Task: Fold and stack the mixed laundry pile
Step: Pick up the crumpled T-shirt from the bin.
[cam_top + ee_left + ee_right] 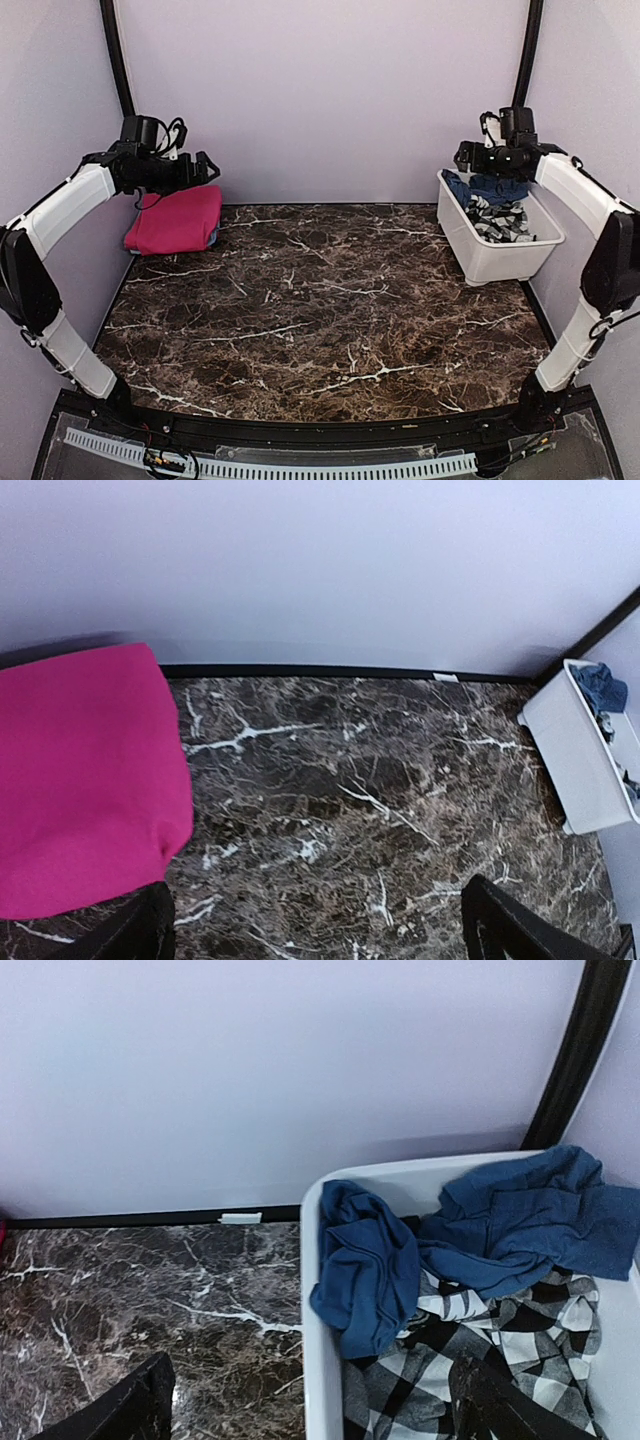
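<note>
Your magenta garment (175, 220) lies folded in the far left corner of the marble table (320, 320), close against the back wall. The left gripper (208, 168) hangs above the garment's far edge, clear of the cloth. In the left wrist view the magenta garment (80, 780) fills the left side and runs down to one finger (140, 930), while the other finger stands over bare table. These fingers are spread wide and hold nothing.

The rest of the pile sits in the white tub (500, 262) at the far right. A blue garment (488, 186) lies crumpled on top, toward the wall, and a black-and-white checked garment (498, 220) lies under it, nearer you. Your right gripper (462, 157) hovers over the tub's far left corner. From its wrist camera a fold of the blue garment (370, 1270) hangs by the tub's rim (318, 1260), ahead of and between the fingers. Those are also spread wide and empty; you cannot tell whether the one over the checked garment (520, 1350) touches it.
</note>
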`<state>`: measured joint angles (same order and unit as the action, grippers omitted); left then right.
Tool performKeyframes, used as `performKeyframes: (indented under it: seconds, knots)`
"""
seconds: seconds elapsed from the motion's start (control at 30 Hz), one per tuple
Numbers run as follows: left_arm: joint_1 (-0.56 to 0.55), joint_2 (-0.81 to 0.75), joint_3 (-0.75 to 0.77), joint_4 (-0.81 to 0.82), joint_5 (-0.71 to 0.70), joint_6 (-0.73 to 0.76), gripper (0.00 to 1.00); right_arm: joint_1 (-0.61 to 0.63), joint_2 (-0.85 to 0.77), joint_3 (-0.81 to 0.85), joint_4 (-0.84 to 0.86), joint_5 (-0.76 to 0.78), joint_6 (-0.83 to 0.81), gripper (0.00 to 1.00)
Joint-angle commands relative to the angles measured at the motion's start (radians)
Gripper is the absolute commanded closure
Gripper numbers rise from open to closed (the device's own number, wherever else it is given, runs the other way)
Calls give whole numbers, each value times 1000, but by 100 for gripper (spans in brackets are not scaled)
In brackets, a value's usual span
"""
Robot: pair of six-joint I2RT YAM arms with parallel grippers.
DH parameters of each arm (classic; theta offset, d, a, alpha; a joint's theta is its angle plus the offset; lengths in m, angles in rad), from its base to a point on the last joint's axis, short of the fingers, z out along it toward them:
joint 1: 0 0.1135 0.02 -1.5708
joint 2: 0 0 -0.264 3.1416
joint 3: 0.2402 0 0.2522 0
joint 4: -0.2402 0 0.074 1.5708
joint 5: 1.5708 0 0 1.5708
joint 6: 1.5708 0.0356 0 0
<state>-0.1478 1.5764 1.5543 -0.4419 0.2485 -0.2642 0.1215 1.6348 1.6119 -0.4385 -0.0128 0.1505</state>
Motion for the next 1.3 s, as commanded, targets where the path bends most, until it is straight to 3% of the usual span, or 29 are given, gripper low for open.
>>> performKeyframes:
  seconds: [0.0,0.27,0.43,0.63,0.83,1.07,1.27]
  knots:
    - [-25,-67,-64,12,47,8,1,-55,136,90,-28,-9,20,9]
    - [-29,-137,-95,-12,18,28,1,-91,408,304,-55,-20,8,14]
    - [-30,-140,-97,-28,10,20,1,-101,556,481,-119,9,3,28]
    - [-30,-139,-86,-30,-9,17,1,-108,655,596,-200,-29,5,50]
    - [-30,-133,-76,-33,-17,22,1,-112,574,596,-224,-100,16,100]
    - [-30,-176,-112,30,-123,-43,1,-93,335,599,-219,-179,-37,100]
    - [-22,-254,-199,157,-114,-95,1,-28,215,686,-287,-239,-98,100]
